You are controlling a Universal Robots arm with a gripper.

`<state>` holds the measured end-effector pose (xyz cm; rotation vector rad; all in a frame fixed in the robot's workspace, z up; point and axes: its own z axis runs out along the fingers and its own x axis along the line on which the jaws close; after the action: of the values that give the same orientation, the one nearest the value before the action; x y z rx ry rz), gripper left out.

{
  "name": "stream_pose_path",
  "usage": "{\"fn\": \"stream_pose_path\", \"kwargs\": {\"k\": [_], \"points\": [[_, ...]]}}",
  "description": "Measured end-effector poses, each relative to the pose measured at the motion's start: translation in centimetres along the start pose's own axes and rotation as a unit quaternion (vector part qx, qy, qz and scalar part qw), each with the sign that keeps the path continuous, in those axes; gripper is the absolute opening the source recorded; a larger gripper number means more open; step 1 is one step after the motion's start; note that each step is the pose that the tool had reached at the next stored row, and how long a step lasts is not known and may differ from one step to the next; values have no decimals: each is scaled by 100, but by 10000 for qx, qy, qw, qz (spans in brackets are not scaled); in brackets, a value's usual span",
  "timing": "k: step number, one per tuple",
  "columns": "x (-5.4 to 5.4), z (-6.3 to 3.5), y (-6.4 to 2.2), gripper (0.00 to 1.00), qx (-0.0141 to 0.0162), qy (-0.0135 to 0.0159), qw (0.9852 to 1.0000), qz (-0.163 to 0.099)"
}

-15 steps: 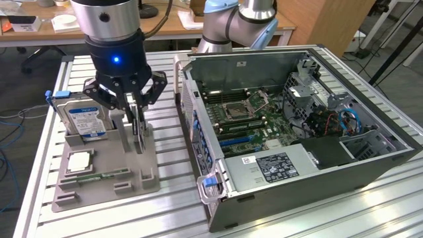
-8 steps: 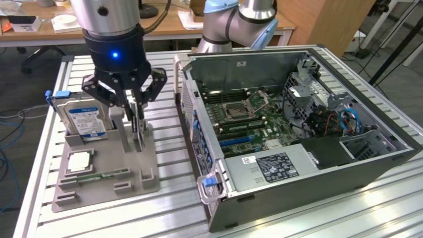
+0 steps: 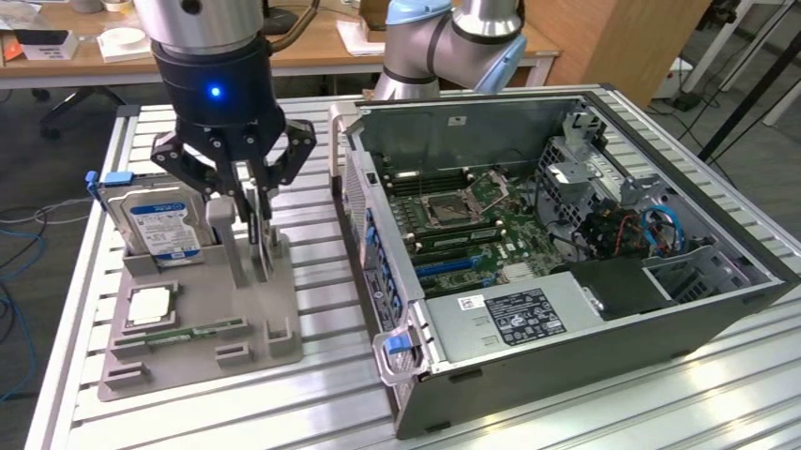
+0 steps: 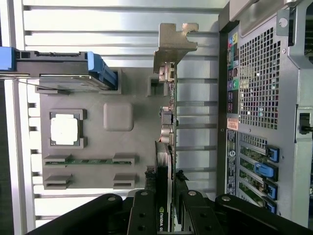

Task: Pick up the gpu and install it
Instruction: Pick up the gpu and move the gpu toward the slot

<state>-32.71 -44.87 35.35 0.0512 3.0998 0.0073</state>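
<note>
The gpu (image 3: 261,246) stands on edge in the grey holder tray (image 3: 285,314), a thin green card seen nearly edge-on. In the wrist view the gpu (image 4: 168,122) runs as a narrow strip, its silver end bracket (image 4: 174,43) reaching past the tray's edge over the slatted table. My gripper (image 3: 250,223) comes straight down over the card, black fingers (image 4: 146,208) on both faces of it, shut on the card's near end (image 4: 165,198). Whether the card has left its slot I cannot tell.
The same tray holds a blue-labelled hard drive (image 3: 157,220), a processor chip (image 3: 148,305) and a memory stick (image 3: 194,330). On the exterior view's right lies an open computer case (image 3: 701,309) with its motherboard (image 3: 470,225) exposed; its rear panel (image 4: 259,98) is close beside the card.
</note>
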Motion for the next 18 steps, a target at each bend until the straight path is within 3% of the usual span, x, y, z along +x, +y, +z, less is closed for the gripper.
{"fn": "stream_pose_path", "kwargs": {"k": [18], "points": [[-8,-199,1,26,0,1,10000,0]]}}
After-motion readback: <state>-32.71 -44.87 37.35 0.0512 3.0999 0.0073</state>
